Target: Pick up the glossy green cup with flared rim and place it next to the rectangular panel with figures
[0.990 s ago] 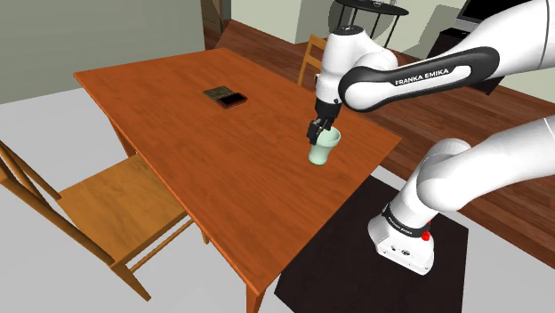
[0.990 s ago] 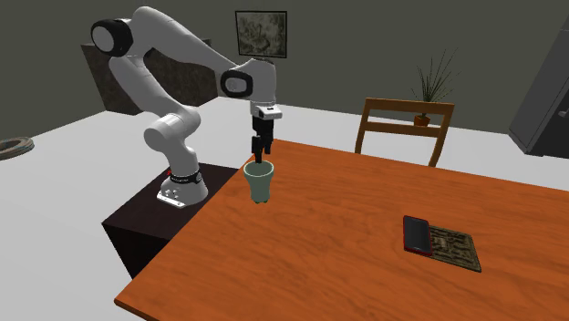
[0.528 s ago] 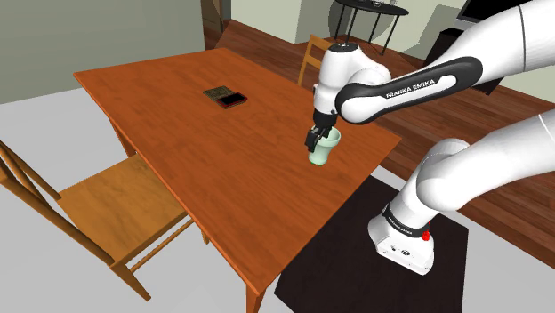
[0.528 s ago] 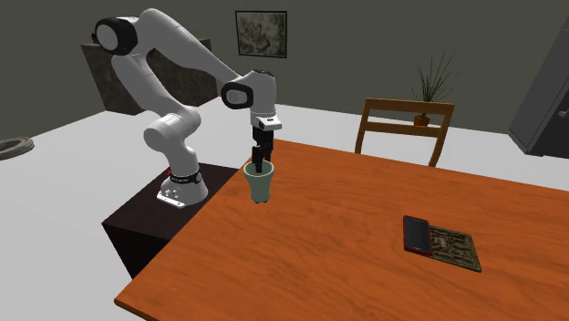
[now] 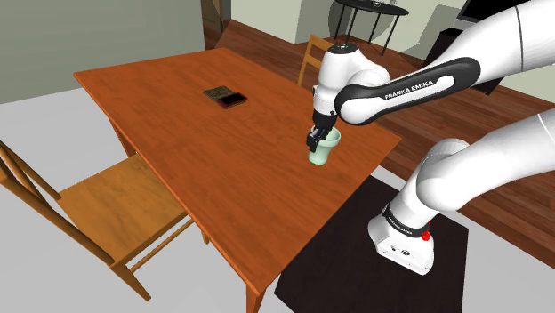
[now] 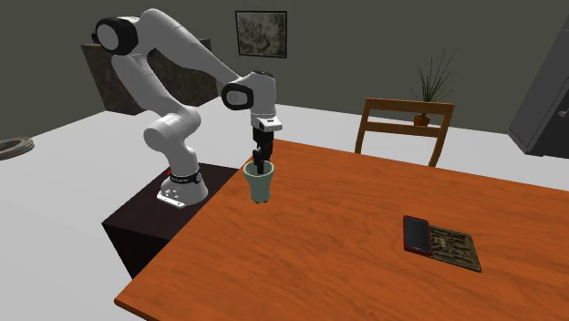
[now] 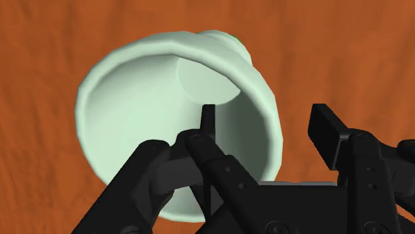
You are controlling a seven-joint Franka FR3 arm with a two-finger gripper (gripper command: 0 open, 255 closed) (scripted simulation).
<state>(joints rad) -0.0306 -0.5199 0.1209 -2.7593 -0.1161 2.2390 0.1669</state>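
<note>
The gripper (image 7: 266, 126) is hanging over the pale green cup (image 7: 133, 113) with its jaws released and standing apart. One finger (image 7: 208, 123) is dipping inside the rim and the other is sitting outside, neither touching the wall between them. The cup is standing upright on the table (image 5: 178, 133) near the edge by the stand (image 5: 338, 258), well apart from the panel (image 6: 453, 246).

The reddish-brown wooden desk (image 6: 346, 246) carries three things. A pale green cup (image 6: 261, 182) stands upright near one edge. Well apart from the cup lies a flat dark panel (image 6: 456, 247), with a thin black slab (image 6: 417, 234) just beside it on the cup's side.
</note>
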